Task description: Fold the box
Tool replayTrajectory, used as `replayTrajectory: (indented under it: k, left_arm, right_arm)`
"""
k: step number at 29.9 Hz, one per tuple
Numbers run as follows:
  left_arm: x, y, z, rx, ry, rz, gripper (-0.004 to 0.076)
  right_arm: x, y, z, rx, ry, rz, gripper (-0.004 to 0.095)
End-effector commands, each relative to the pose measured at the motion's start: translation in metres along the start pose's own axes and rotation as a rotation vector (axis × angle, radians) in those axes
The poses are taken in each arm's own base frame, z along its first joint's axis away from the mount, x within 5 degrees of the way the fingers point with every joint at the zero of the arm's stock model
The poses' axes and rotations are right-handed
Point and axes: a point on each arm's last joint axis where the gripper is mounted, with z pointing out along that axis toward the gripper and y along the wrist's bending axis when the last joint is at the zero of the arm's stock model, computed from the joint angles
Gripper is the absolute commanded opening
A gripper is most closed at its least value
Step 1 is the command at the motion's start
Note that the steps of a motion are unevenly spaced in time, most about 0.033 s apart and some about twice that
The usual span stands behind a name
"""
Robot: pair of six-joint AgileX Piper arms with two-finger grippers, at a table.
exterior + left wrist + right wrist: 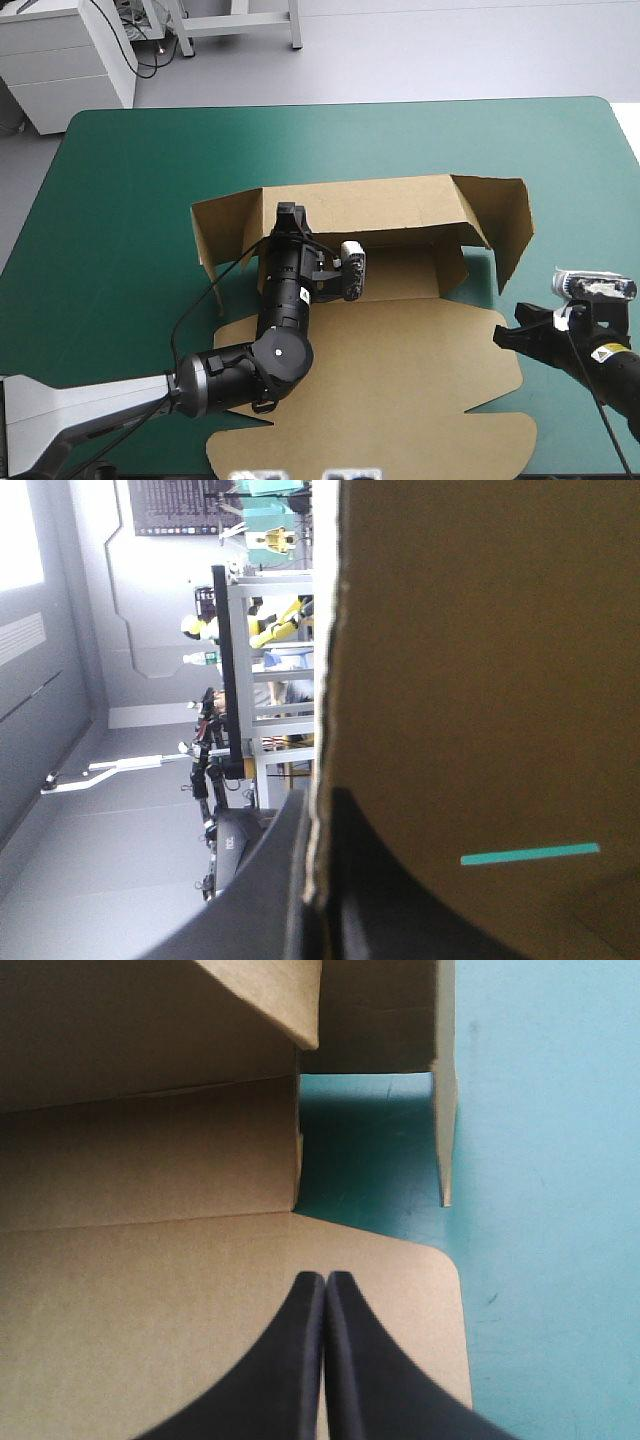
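The left gripper (pixel 322 798) is clamped on a panel of the brown box (pixel 480 660), its 2 black fingers (pixel 390 880) all but closed with the board's cut edge between them. The board fills the right half of the gripper's view, and 1 narrow slot in it shows a strip of the teal-green cover (pixel 530 854).

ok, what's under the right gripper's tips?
The flat lid panel of the box, near its rounded corner; the right gripper is shut over it. The teal-green cover shows beside the board; whatever lies beneath the panel is covered.
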Motion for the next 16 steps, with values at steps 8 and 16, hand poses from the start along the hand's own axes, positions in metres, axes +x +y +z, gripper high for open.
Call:
replayTrajectory:
  k: [8, 16]
  left_arm:
    - [0.004, 0.03, -0.008, -0.176, 0.001, -0.032, -0.0008]
    - [-0.001, 0.028, -0.008, -0.151, -0.046, -0.028, -0.0008]
  right_arm:
    - [-0.093, 0.008, 0.002, -0.028, -0.042, -0.054, -0.0005]
    - [-0.159, 0.0, 0.031, -0.011, 0.01, -0.099, -0.0004]
